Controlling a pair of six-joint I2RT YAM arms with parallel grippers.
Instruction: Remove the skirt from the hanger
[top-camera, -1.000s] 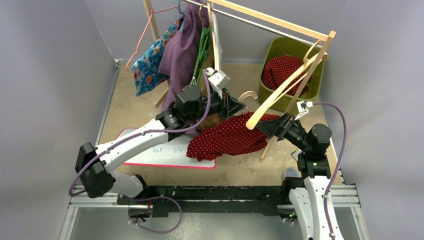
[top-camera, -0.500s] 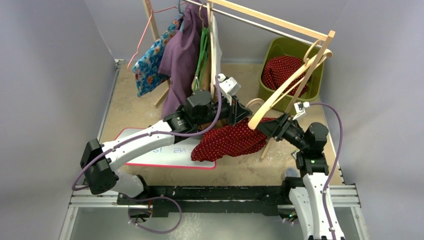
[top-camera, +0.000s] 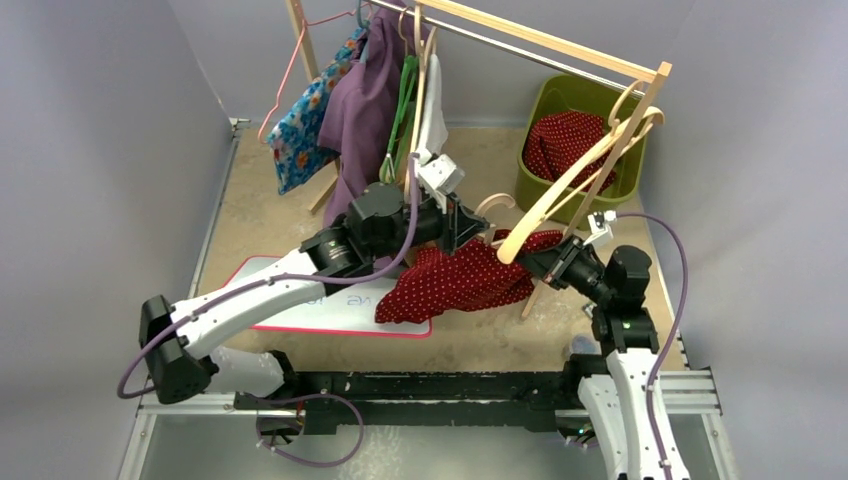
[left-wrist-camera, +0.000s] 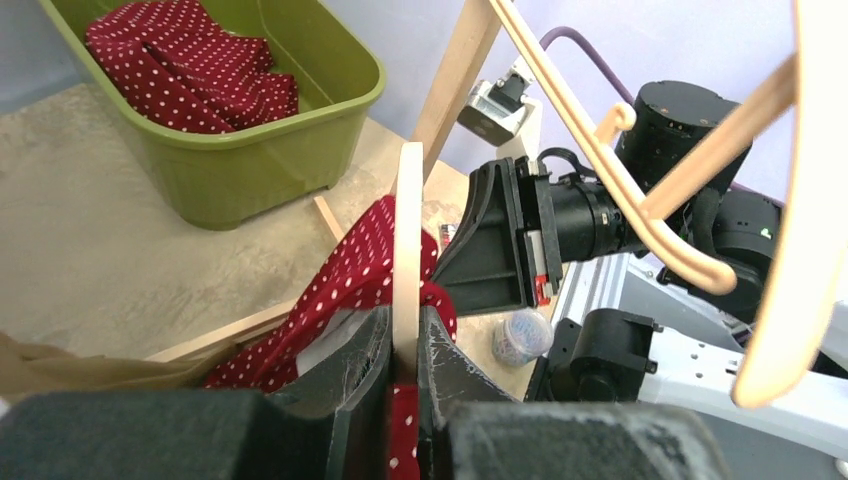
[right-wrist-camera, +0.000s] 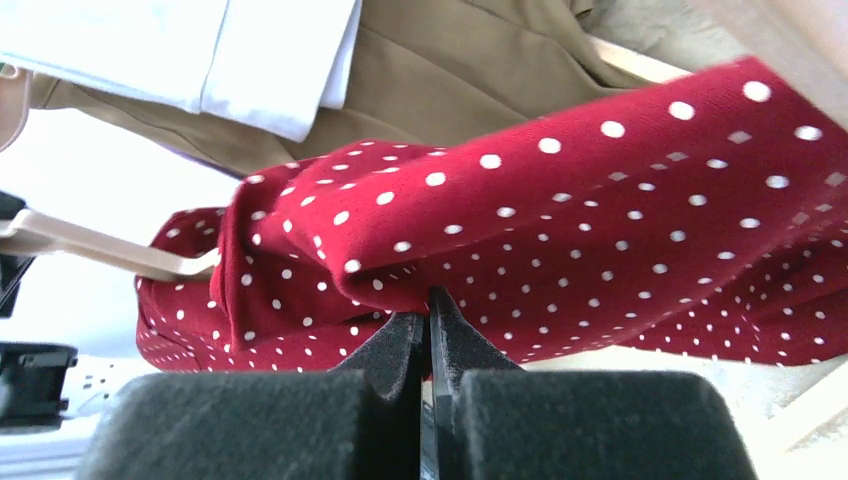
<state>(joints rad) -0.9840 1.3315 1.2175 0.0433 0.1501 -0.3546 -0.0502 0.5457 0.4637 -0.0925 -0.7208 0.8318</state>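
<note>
Skirt (top-camera: 455, 280) not yet off: I see it draped from the hanger (left-wrist-camera: 407, 220), on the near side of the green bin (left-wrist-camera: 250, 165). Left gripper (left-wrist-camera: 405, 335) clamps the hanger bar. Right gripper (right-wrist-camera: 428, 322) is pinched shut on a skirt fold. Remaining: pull the cloth free. Only my right wrist view shows that pinch (overhead hides it); left wrist confirms the hanger grip.
</note>
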